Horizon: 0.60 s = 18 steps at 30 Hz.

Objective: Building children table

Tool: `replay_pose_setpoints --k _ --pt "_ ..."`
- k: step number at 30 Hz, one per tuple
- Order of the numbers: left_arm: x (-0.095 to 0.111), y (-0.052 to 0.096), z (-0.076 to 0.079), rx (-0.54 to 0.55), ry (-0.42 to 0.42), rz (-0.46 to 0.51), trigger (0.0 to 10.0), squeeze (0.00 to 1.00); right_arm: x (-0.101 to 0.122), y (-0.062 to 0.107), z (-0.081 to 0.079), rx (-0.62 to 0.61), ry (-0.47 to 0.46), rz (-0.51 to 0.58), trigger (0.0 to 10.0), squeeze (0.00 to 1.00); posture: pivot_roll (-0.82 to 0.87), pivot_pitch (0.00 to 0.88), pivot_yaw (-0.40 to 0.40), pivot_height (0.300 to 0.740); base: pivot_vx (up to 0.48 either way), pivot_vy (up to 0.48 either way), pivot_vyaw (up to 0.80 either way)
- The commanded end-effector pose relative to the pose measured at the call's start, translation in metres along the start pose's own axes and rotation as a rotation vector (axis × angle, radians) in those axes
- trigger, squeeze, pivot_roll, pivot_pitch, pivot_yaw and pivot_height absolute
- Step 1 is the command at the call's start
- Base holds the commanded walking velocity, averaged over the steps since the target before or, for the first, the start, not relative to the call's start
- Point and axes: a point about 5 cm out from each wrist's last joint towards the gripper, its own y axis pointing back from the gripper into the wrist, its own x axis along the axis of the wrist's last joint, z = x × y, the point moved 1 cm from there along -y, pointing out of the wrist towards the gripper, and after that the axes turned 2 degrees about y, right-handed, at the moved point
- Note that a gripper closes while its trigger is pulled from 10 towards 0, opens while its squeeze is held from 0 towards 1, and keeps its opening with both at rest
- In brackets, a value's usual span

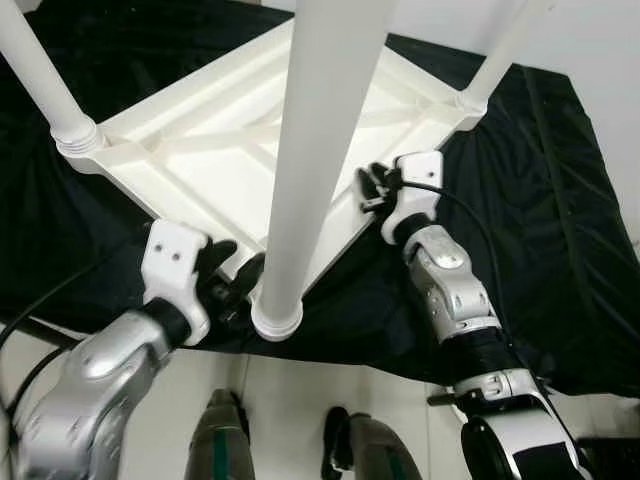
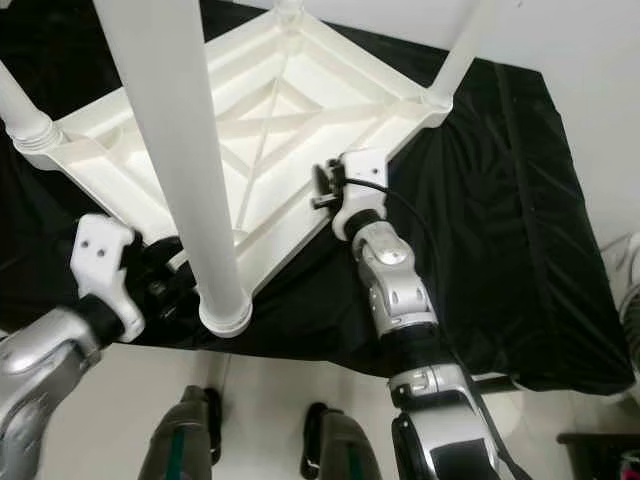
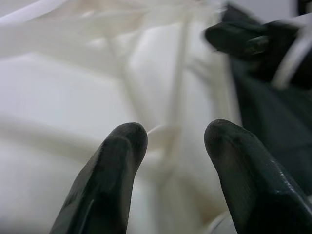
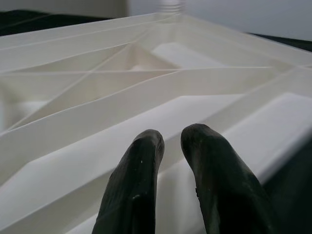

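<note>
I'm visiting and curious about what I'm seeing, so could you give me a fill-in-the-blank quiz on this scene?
1. The white table lies ____ with its legs pointing up.
2. It rests on a ____ cloth.
3. The nearest leg stands between the two end effectors; the left end effector is at the table's near ____.
4. The right end effector reaches the table's ____.

Missing words: upside down; black; corner; edge

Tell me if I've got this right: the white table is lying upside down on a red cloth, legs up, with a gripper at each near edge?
Nearly right. The cloth is black, not red, as the left eye view shows. The rest holds: the white table lies upside down with its legs up, the left gripper and the right gripper at its near edges.
</note>
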Motion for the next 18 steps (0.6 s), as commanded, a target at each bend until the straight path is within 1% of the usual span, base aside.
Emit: replay_pose_setpoints --k 1,4,5,6,7,8,9,10,11,12,13,14,15,17,18 --pt "-0.003 -0.006 0.007 -0.039 0.009 -0.001 10.0 0.0 -0.005 0.001 0.011 -0.069 0.025 -0.029 10.0 0.0 0.11 0.162 -0.025 0.74 0.0 0.0 0.0" --pt "-0.004 -0.02 0.013 -0.087 0.032 0.018 10.0 0.0 -0.004 0.003 0.028 -0.179 0.067 -0.031 10.0 0.0 0.06 0.147 0.01 0.74 0.0 0.0 0.0" --pt "-0.004 -0.02 0.013 -0.087 0.032 0.018 10.0 0.0 -0.004 0.003 0.028 -0.179 0.067 -0.031 10.0 0.0 0.06 0.147 0.01 0.74 0.0 0.0 0.0" --pt "-0.003 -0.026 0.015 -0.105 0.035 0.023 10.0 0.0 -0.003 0.005 0.035 -0.218 0.072 -0.03 10.0 0.0 0.03 0.138 0.035 0.74 0.0 0.0 0.0" --pt "-0.002 -0.032 0.016 -0.126 0.038 0.029 10.0 0.0 -0.003 0.008 0.041 -0.25 0.066 -0.025 10.0 0.0 0.03 0.138 0.035 0.74 0.0 0.0 0.0" --pt "-0.001 -0.041 0.016 -0.141 0.031 0.038 10.0 0.0 -0.002 0.012 0.048 -0.281 0.052 -0.015 10.0 0.0 0.01 0.133 0.045 0.74 0.0 0.0 0.0" --pt "-0.001 -0.041 0.016 -0.141 0.031 0.038 10.0 0.0 -0.002 0.012 0.048 -0.281 0.052 -0.015 10.0 0.0 0.01 0.133 0.045 0.74 0.0 0.0 0.0" --pt "0.003 -0.055 0.015 -0.145 0.021 0.056 10.0 0.0 0.001 0.017 0.057 -0.318 0.044 0.009 10.0 0.0 -0.01 0.131 0.053 0.74 0.0 0.0 0.0" --pt "0.003 -0.055 0.015 -0.145 0.021 0.056 10.0 0.0 0.001 0.017 0.057 -0.318 0.044 0.009 10.0 0.0 -0.01 0.131 0.053 0.74 0.0 0.0 0.0" --pt "0.003 -0.061 0.014 -0.143 0.018 0.061 10.0 0.0 0.001 0.018 0.06 -0.329 0.039 0.015 10.0 0.0 -0.01 0.129 0.056 0.74 0.0 0.0 0.0" --pt "0.003 -0.061 0.014 -0.143 0.018 0.061 10.0 0.0 0.001 0.018 0.06 -0.329 0.039 0.015 10.0 0.0 -0.01 0.129 0.056 0.74 0.0 0.0 0.0" --pt "0.004 -0.066 0.014 -0.141 0.009 0.066 10.0 0.0 0.001 0.02 0.063 -0.349 0.044 0.013 10.0 0.0 -0.02 0.126 0.061 0.74 0.0 0.0 0.0" --pt "0.004 -0.072 0.018 -0.169 0.003 0.068 10.0 0.0 -0.001 0.021 0.066 -0.377 0.045 -0.002 10.0 0.0 -0.03 0.126 0.062 0.74 0.0 0.0 0.0" --pt "0.004 -0.073 0.02 -0.181 0.001 0.071 10.0 0.0 -0.002 0.022 0.067 -0.386 0.045 -0.006 10.0 0.0 -0.03 0.126 0.062 0.74 0.0 0.0 0.0" --pt "0.005 -0.075 0.023 -0.193 0.013 0.078 10.0 0.0 -0.002 0.022 0.068 -0.397 0.049 -0.008 10.0 0.0 -0.04 0.124 0.07 0.74 0.0 0.0 0.0"
